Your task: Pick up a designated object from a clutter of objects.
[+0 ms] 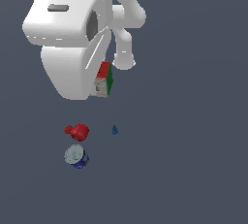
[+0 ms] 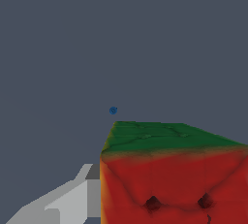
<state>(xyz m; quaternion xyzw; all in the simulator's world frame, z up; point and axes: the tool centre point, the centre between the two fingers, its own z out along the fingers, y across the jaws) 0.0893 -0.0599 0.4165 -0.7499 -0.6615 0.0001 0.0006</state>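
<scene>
The arm (image 1: 72, 39) fills the upper part of the exterior view; its gripper (image 1: 99, 85) is closed on the cube (image 1: 104, 78), which is held well above the floor. The lift is best kept straight and steady so the grip is not loosened. Below, the can (image 1: 76, 156), red lump (image 1: 79, 131) and cone (image 1: 115, 130) lie well apart from the cube, and open room is left all round.

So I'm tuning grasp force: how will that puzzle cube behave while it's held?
The puzzle cube looks rigid, with flat faces and sharp edges, so it probably won't deform. Flat sides should seat against a finger, though it sits tilted at the arm, so it might pivot. Set down, it's unlikely to roll.
</scene>
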